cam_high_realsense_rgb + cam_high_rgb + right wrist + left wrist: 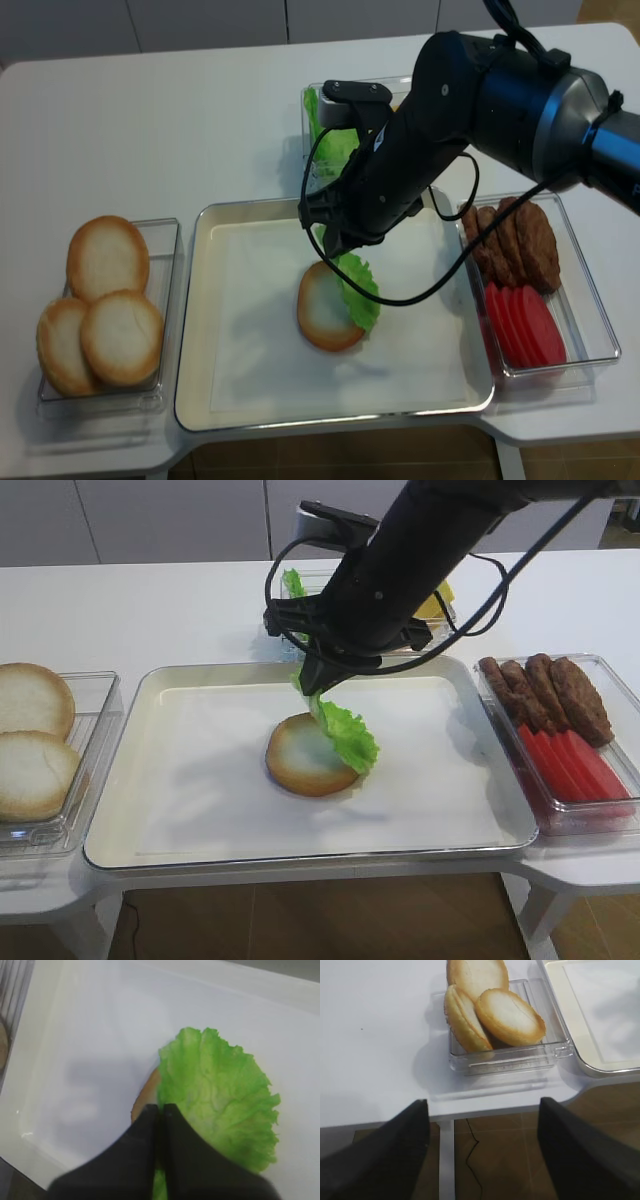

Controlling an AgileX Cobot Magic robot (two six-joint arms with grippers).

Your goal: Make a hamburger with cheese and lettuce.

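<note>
A round bun half (300, 756) with a golden rim and pale cut face lies in the middle of the white tray (200, 810). My right gripper (318, 688) is shut on a bright green lettuce leaf (345, 735) that hangs down over the bun's right side. In the right wrist view the lettuce (220, 1095) covers most of the bun (147, 1091), and the black fingers (150, 1125) pinch its near edge. A bit of yellow cheese (434, 604) shows behind the arm. My left gripper (482, 1110) is open and empty, over the table's front edge, near the bun box.
A clear box of spare bun halves (35, 745) stands left of the tray. A clear box with brown patties (545, 690) and red slices (570, 765) stands on the right. More lettuce (325, 135) sits in a box behind the tray.
</note>
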